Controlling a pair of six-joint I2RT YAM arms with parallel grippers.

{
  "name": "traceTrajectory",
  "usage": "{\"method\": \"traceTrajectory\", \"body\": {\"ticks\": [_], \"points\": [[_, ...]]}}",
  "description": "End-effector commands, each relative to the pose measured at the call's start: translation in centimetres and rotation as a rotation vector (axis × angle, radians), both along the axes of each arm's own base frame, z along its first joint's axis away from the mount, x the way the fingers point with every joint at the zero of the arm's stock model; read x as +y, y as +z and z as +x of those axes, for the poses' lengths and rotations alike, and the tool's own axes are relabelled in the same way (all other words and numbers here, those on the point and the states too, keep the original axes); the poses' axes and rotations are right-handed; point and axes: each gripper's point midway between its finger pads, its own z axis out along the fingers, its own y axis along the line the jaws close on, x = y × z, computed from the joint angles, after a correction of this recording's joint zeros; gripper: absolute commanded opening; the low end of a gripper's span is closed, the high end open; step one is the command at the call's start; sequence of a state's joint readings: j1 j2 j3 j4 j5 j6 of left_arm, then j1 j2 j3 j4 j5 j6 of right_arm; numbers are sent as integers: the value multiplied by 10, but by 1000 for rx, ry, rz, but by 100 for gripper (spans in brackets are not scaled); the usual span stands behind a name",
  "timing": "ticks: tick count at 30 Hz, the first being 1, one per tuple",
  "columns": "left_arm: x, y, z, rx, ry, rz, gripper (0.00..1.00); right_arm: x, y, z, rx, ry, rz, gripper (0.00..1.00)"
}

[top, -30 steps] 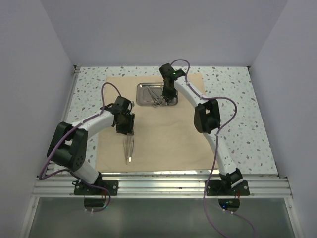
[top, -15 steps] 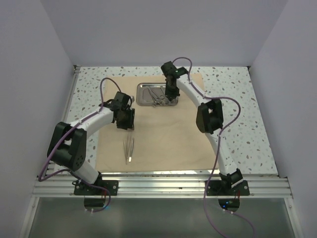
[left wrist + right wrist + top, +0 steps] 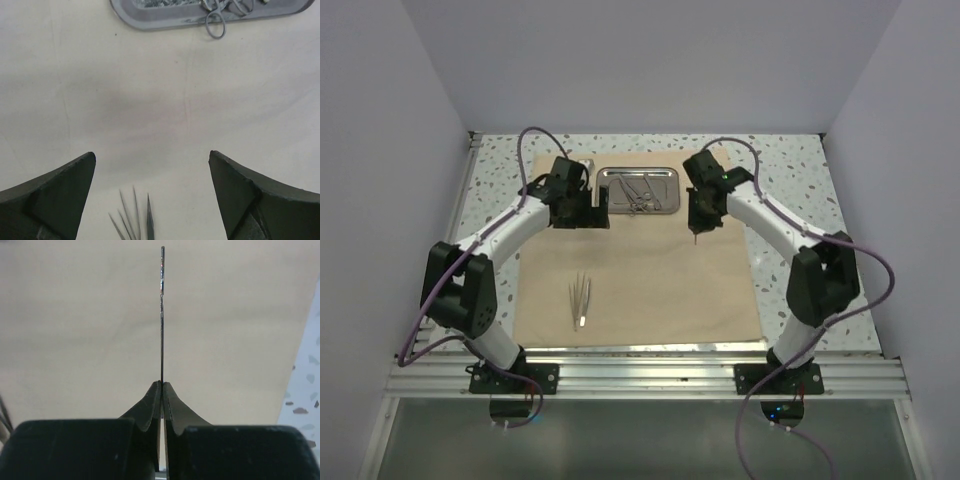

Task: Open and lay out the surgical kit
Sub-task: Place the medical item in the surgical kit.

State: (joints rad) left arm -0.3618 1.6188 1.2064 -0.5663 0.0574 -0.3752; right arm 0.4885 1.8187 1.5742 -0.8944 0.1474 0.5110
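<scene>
Slim probe [image 3: 162, 315] pinched in the right gripper [image 3: 162, 385]; left gripper [image 3: 151, 160] spread wide and empty.
The right gripper hangs over the beige cloth wrap [image 3: 650, 290], just beside the right end of the steel tray [image 3: 666, 182]. The left gripper hovers between the tray and the tweezers [image 3: 580, 300], which lie flat on the cloth. The tray holds what appear to be ring-handled forceps [image 3: 216, 27].

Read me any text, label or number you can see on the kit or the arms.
None readable. The steel tray, beige cloth wrap, tweezers and the slim probe in the right gripper show no markings. Any engraving would be too small to see.
</scene>
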Motion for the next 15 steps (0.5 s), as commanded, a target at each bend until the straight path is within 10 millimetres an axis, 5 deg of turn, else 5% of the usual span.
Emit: {"method": "traceTrajectory", "body": {"ticks": [1,2,3,5,6,10,11,13,14,15], "points": [[-19,22,33,-63,2,-71,100,-11,-21,-50,27,34,16,0],[-21,14,38,-43,2,-67,100,-14,-18,-60,8,31,44,0],[-25,23,47,-59,1,-73,100,-23,-43,-85,74,33,24,0],[-28,14,57,-37,5,-60,100,-20,-50,-100,70,41,80,0],[-33,25,69,-64,3,-72,100,-25,-67,-117,110,46,71,0],[-44,22,95,-57,4,-70,100,-25,-87,-137,156,56,89,0],[-46,22,100,-61,5,-67,99,-27,-90,-140,172,52,80,10],[-52,20,113,-66,9,-61,99,-32,-91,-147,196,46,62,78],[-54,19,117,-70,12,-59,98,-36,-89,-147,193,38,43,94],[-58,22,124,-85,16,-63,97,-37,-83,-145,178,40,40,98]]}}
